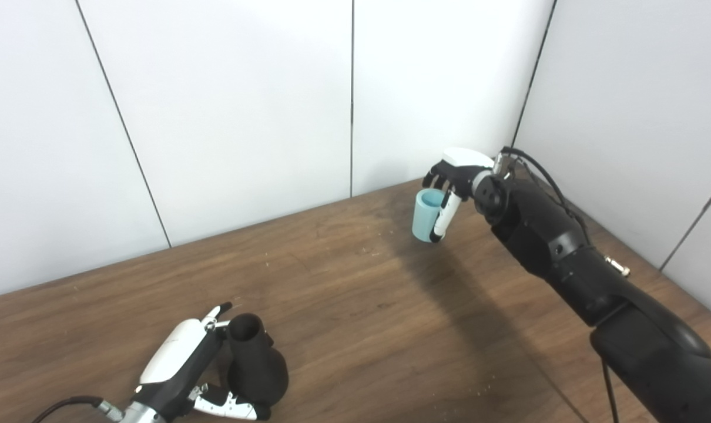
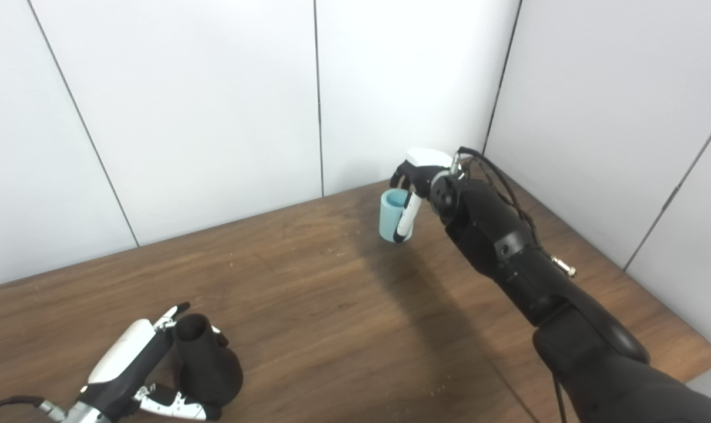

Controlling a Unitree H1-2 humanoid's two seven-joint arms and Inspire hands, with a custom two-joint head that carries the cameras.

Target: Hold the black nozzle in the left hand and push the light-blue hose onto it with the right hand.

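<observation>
The black nozzle (image 1: 255,364) stands upright on the brown table at the near left, narrow open end up, wide base down. My left hand (image 1: 182,367) is wrapped around it, thumb across the base and fingers behind the neck. The light-blue hose (image 1: 425,215), a short open tube, stands upright at the far right of the table near the wall. My right hand (image 1: 456,176) is over it, thumb down its near side and fingers curled at its rim. Both also show in the right eye view: the nozzle (image 2: 204,364) and the hose (image 2: 392,215).
The wooden table (image 1: 355,294) meets white wall panels at the back and right. Its right front corner (image 2: 705,355) shows in the right eye view. My right forearm (image 1: 561,258) crosses the table's right side.
</observation>
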